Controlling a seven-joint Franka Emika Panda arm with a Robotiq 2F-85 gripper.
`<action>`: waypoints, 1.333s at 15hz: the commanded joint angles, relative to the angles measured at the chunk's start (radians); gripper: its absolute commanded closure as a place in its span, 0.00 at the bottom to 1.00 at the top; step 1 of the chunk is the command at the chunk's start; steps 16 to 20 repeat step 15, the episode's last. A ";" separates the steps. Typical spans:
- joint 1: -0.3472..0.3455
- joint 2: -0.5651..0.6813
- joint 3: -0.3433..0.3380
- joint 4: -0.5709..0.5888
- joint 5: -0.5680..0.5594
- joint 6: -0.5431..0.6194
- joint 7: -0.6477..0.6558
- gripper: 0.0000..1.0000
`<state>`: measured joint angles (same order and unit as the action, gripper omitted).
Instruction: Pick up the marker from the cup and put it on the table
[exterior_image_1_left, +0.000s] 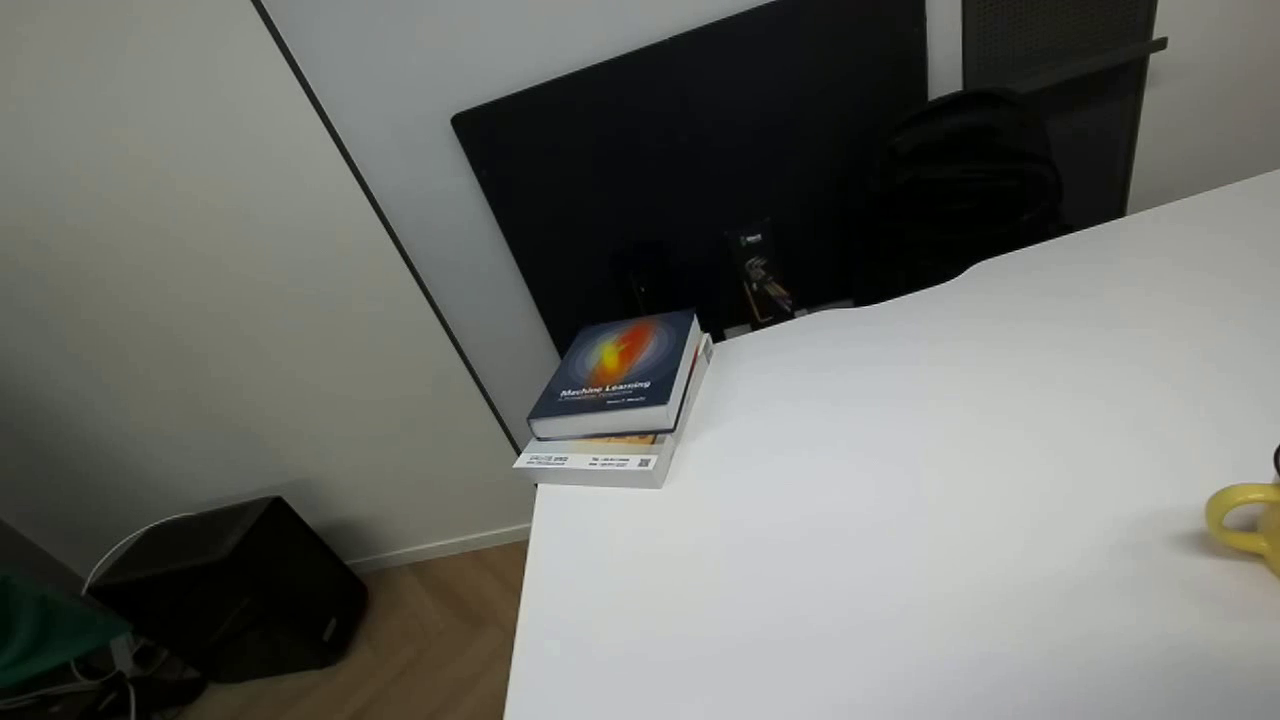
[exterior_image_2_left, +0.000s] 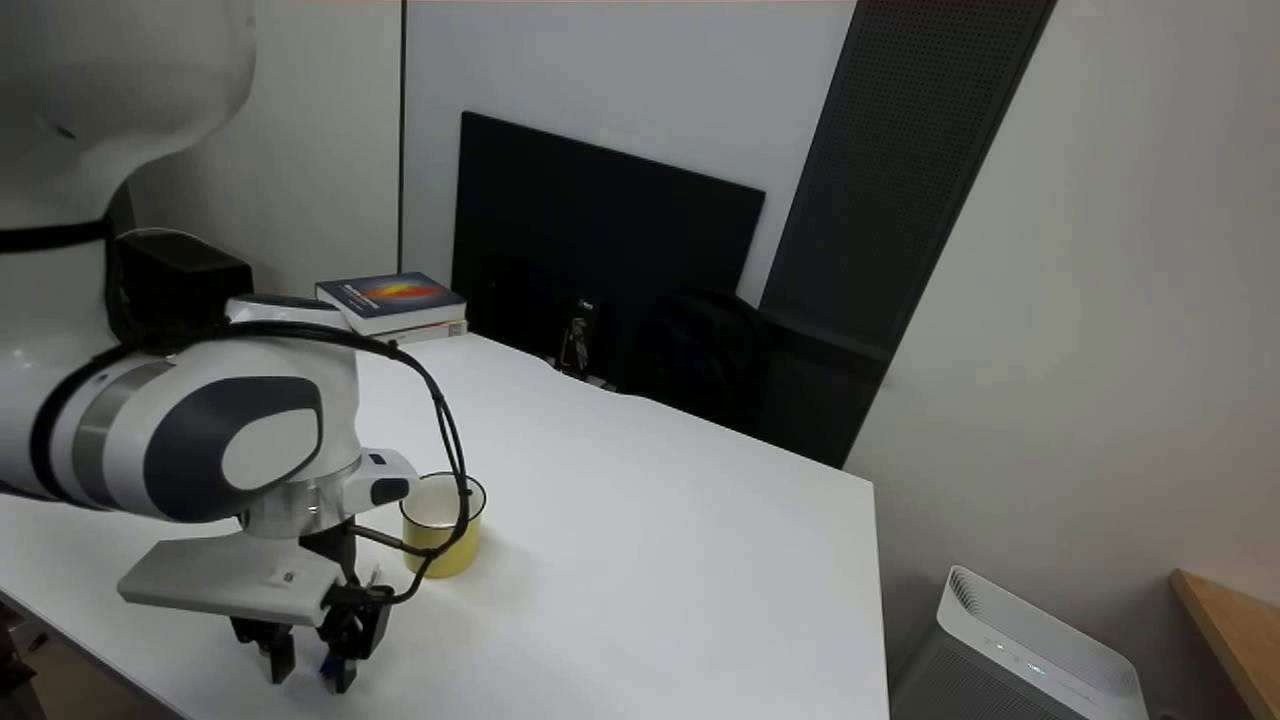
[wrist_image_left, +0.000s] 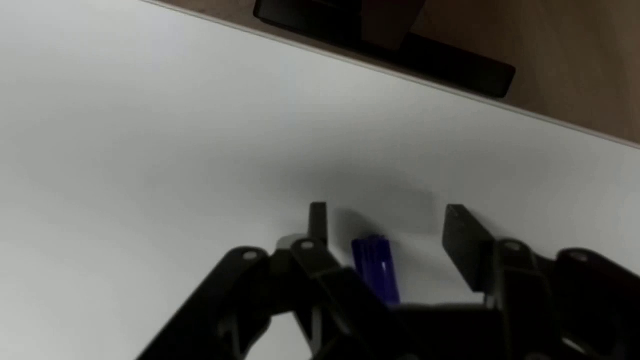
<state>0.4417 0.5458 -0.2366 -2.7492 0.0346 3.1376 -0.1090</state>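
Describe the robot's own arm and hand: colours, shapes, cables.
The arm is white and rounded, with a silver-grey band, a dark grey patch around a pale oval, a flat pale slab and black cables looping outside. The hand is black, its jointed fingers bearing pale round spots in the wrist view.

In both exterior views, a blue book (exterior_image_1_left: 615, 372) titled Machine Learning lies on a white book (exterior_image_1_left: 588, 474), and a black backpack (exterior_image_1_left: 965, 175) partly covers a large black panel (exterior_image_1_left: 690, 150). A black box (exterior_image_1_left: 245, 590) sits on wooden flooring (exterior_image_1_left: 440, 615); a white vented appliance (exterior_image_2_left: 1030, 645) stands by a wall (exterior_image_2_left: 1085, 400).
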 joint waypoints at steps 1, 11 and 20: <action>-0.005 -0.049 -0.025 0.010 -0.027 -0.081 0.064 0.08; -0.081 -0.265 -0.075 0.025 -0.026 -0.314 0.354 0.00; -0.136 -0.246 -0.038 0.036 -0.075 -0.297 0.349 0.00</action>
